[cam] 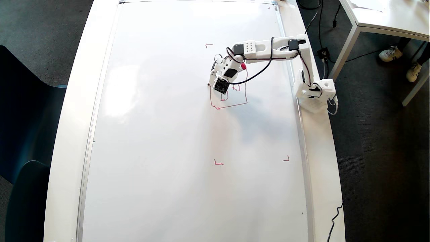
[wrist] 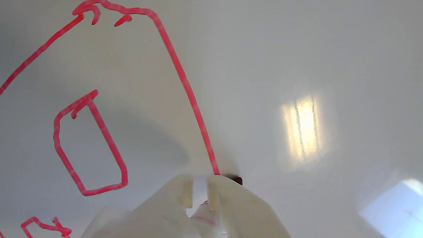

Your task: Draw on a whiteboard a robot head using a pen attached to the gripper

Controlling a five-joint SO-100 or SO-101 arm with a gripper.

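The white plastic pincer is clamped on the slim white marker pen, tip touching the glossy white whiteboard. The thin red robot head drawing sits toward two o'clock on the board in the overhead view. Keep steady, light pressure along the outline. The white table stands on dark carpet.
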